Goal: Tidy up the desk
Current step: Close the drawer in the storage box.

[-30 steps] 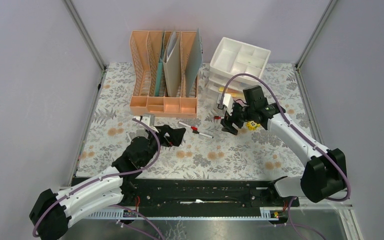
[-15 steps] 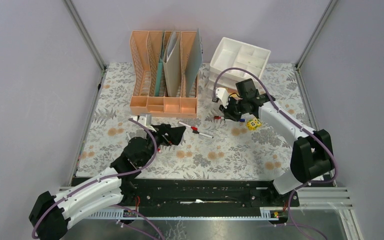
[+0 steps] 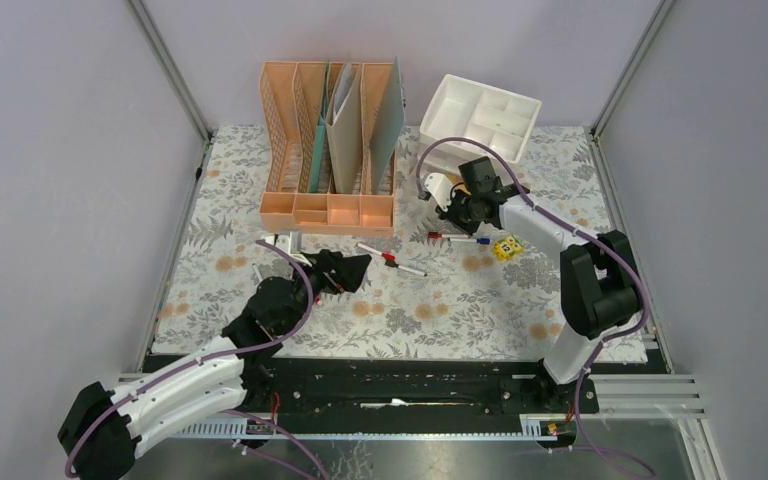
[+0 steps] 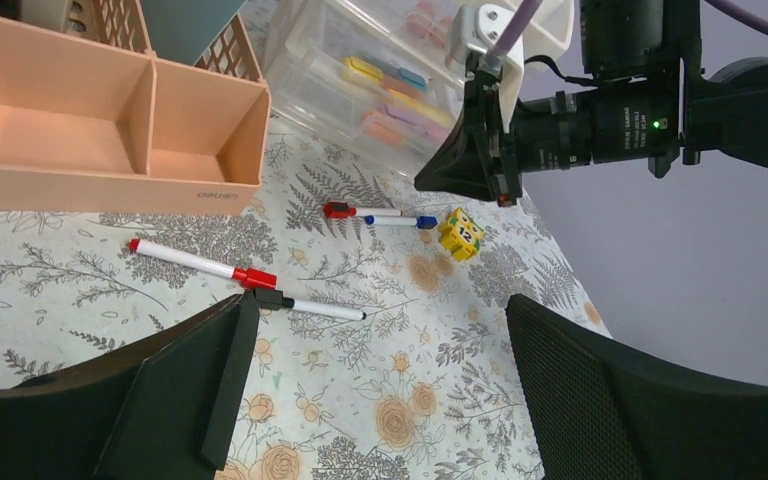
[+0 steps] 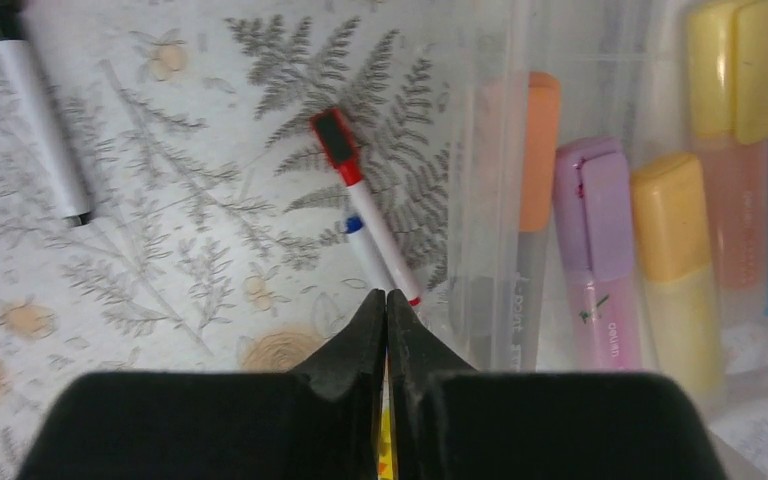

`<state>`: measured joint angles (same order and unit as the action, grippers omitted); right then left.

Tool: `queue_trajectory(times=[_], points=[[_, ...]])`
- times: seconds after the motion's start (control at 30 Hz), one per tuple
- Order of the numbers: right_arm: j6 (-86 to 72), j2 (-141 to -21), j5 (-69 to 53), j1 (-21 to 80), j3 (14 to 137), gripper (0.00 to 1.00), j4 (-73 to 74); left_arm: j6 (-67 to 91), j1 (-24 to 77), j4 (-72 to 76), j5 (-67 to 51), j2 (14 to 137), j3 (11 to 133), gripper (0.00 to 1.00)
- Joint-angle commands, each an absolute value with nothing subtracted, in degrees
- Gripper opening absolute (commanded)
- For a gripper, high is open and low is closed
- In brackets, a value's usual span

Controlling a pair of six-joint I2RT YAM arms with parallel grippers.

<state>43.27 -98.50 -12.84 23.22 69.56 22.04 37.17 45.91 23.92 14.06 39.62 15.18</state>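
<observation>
peach file rack [image 3: 327, 150] at the back, with a teal folder [image 3: 317, 150], a grey folder [image 3: 343, 125] and a pale blue folder [image 3: 388, 110] standing in its slots. to its right, a white divided tray [image 3: 480, 115] sits on top of clear drawers [image 4: 360, 80] packed with pastel highlighters [image 5: 665, 230]. down in front, a red-capped marker [image 4: 355, 211] and a blue-capped marker [image 4: 415, 221] lie touching, with a yellow cube [image 4: 459, 233] just beside them. nearer the rack, a red pen [image 4: 195, 262] and a black-capped pen [image 4: 320, 309] lie almost end to end.
</observation>
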Motion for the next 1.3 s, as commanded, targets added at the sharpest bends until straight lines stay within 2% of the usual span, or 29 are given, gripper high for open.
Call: queue_trajectory(times=[0.0,0.13,0.33,0.67,0.8,0.97,1.1,1.27], points=[[41.92,-99.96,-3.97,23.74,72.2,0.05,13.44,39.13,45.66,29.14,12.46,40.49,13.96,0.99],[40.63,-100.1,2.87,23.77,71.51,0.0,6.25,40.21,45.7,30.13,11.86,40.91,13.22,0.99],[39.85,-101.44,8.87,23.82,71.29,0.0,-3.41,41.08,45.69,31.89,11.22,41.67,12.66,0.99],[38.89,-103.44,14.44,23.69,72.18,0.03,-8.15,42.26,45.68,36.01,7.89,46.64,14.18,0.99],[35.52,-96.82,2.49,23.72,72.77,0.07,3.84,42.44,45.7,37.79,5.51,50.51,16.32,0.99],[30.3,-86.45,-17.2,23.49,73.88,0.21,20.8,44.09,45.7,41.46,2.32,58.91,21.27,0.99],[27.48,-77.7,-27.92,20.21,70.33,0.29,24.31,46.63,45.77,44.16,0.35,67.29,26.12,0.99],[21.66,-68.58,-44.07,7.97,63.48,0.34,19.67,49.42,46.01,48.31,-1.38,77.49,30.96,0.99]])
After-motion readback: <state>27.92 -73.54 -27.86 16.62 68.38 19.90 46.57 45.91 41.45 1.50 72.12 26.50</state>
